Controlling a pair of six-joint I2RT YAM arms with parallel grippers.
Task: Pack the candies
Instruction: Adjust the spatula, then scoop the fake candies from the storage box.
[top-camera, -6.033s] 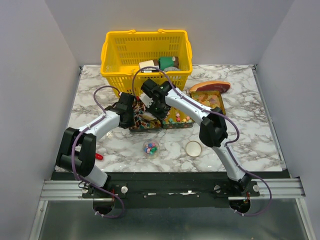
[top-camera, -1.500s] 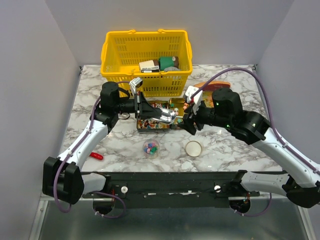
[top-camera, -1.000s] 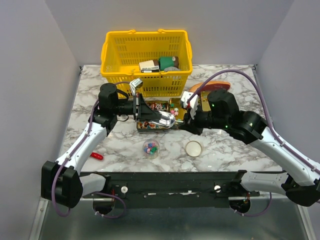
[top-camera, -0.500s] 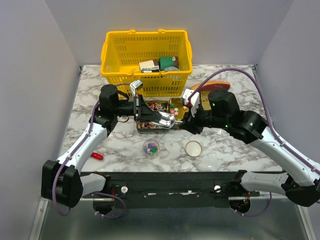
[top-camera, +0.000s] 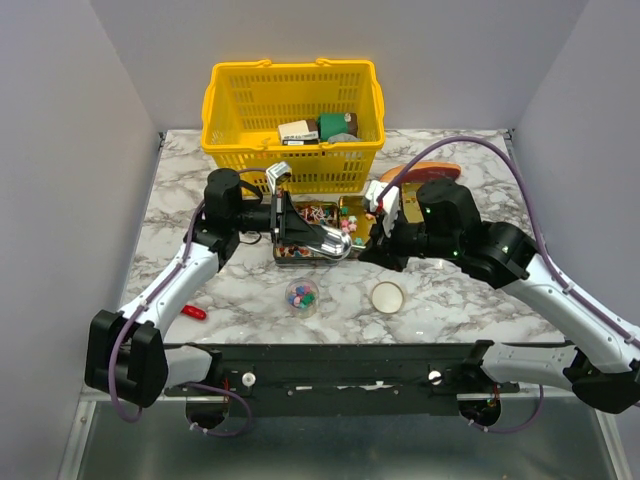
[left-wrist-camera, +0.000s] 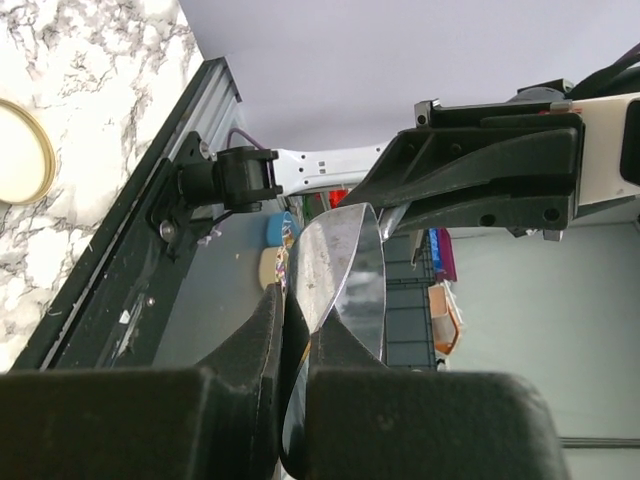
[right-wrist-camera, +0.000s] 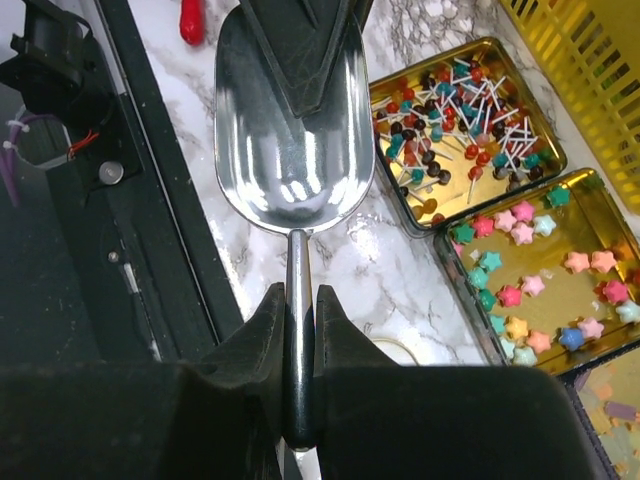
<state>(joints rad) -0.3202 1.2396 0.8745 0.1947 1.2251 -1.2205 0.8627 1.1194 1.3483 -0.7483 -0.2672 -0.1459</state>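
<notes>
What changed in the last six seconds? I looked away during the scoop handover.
The right gripper rose from over the trays and closed on the scoop by its handle; the left gripper, raised from the trays, grips its bowl. The basket, candy cup and lid stayed put.

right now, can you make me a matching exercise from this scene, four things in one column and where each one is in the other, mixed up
1 shiny metal scoop
2 yellow plastic basket
3 small clear cup of coloured candies
4 small red object

a at the very back
b handle clamped in the right tool
c front, far left
d front, middle

Pairs: 1-b, 2-a, 3-d, 4-c
</notes>
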